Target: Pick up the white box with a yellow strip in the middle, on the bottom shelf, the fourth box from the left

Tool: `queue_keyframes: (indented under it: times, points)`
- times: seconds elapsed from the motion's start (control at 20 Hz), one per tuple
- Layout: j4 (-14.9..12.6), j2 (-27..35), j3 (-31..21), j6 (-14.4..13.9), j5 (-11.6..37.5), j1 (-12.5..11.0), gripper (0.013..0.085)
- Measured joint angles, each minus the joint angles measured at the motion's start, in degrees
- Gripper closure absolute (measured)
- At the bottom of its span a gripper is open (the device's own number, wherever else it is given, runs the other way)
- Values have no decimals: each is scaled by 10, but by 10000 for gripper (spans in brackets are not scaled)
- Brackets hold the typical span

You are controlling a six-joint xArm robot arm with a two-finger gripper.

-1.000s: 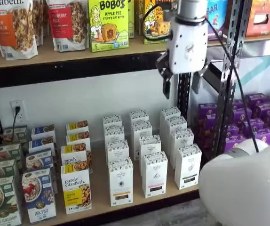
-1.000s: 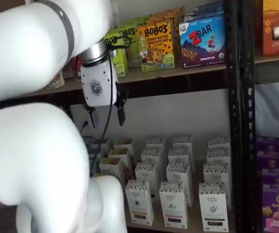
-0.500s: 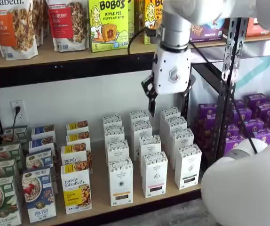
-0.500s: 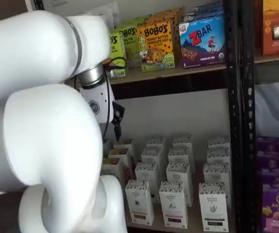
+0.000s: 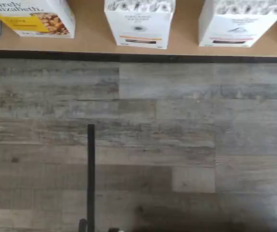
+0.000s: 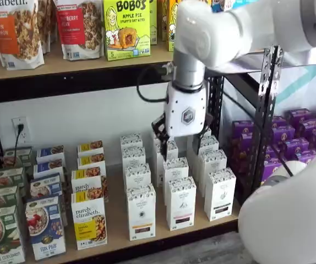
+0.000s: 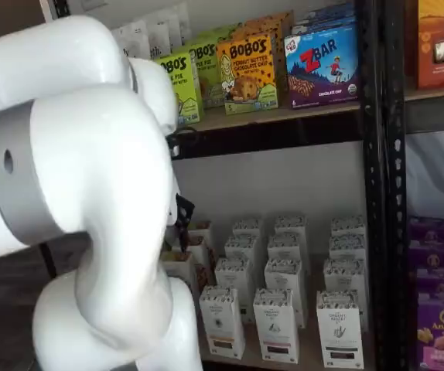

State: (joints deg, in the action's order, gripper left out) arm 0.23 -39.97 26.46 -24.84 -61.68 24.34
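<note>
Wall: plain white behind the shelves [image 6: 92, 118].
Outlet: white, on the wall at left, black plug in it [image 6: 20, 130].
Floor: grey weathered wood planks [image 5: 177, 145].
Rack: black metal uprights with holes [image 7: 384, 193].
Light: even, soft.

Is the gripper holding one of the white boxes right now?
No, the gripper hangs empty above the rows of white cartons, and the white box stands untouched on the bottom shelf.

The arm [image 7: 75, 193] hides most of the tool [image 7: 182, 212] and leftward boxes.
</note>
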Motion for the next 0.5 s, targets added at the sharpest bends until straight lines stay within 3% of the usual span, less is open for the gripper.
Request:
queue_keyframes:
  times: [0.15, 0.3, 0.5]
  points:
    - [9, 47, -18, -11, 74, 16, 130]
    - [7, 76, -16, -19, 95, 24, 130]
    - [10, 143, -12, -29, 159, 37, 130]
